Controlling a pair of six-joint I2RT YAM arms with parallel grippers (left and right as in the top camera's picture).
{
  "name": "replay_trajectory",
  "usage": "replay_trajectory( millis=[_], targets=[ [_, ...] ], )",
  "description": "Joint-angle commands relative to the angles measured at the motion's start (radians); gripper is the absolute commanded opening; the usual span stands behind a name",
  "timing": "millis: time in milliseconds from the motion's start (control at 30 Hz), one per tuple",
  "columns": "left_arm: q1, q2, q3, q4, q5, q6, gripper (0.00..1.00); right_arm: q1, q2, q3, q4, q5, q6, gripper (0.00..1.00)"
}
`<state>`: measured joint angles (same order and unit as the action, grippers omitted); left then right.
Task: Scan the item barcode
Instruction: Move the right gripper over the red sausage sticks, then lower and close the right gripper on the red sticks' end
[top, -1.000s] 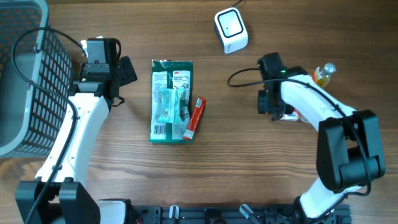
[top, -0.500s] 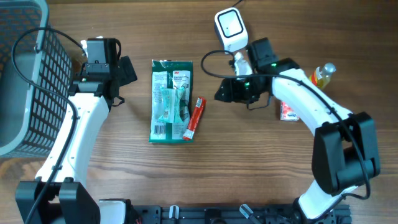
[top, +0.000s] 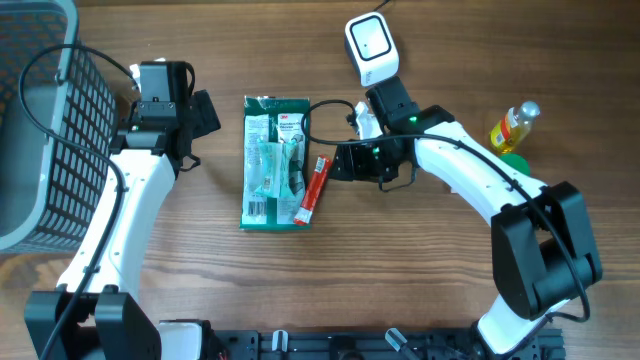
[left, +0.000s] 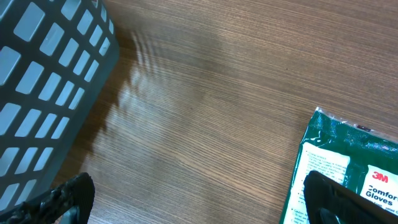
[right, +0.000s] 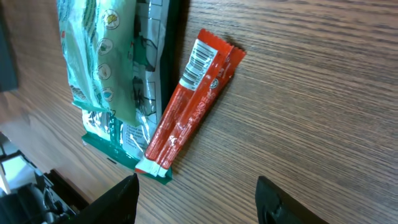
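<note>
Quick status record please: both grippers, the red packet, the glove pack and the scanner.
left gripper: jaws open, empty, basket beside it
right gripper: jaws open, empty, next to red packet
red packet: flat on table, barcode facing up, touching glove pack
scanner: on table, unobstructed

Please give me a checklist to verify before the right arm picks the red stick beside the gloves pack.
1. Right pincer empty, jaws apart: ok.
2. Red snack stick flat, barcode facing up: ok.
3. Stick clear of glove package: not ok, its lower end touches it.
4. Pincer over the stick: not ok, stick lies ahead of it.
5. Scanner unobstructed: ok.
6. Left pincer out of the way: ok.
</note>
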<state>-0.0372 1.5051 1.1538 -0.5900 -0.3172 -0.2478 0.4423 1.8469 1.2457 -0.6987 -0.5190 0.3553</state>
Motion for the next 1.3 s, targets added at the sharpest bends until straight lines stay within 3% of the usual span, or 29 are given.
replay_trajectory(
  millis=[0,1267],
  targets=[
    [0.005,-0.001,0.011,0.003,-0.009,0.009,1.00,0.003,0.000,-0.010,-0.002,0.014,0.015,0.61],
    [0.005,-0.001,0.011,0.003,-0.009,0.009,1.00,0.003,0.000,-0.010,0.056,0.034,0.041,0.67]
  ],
)
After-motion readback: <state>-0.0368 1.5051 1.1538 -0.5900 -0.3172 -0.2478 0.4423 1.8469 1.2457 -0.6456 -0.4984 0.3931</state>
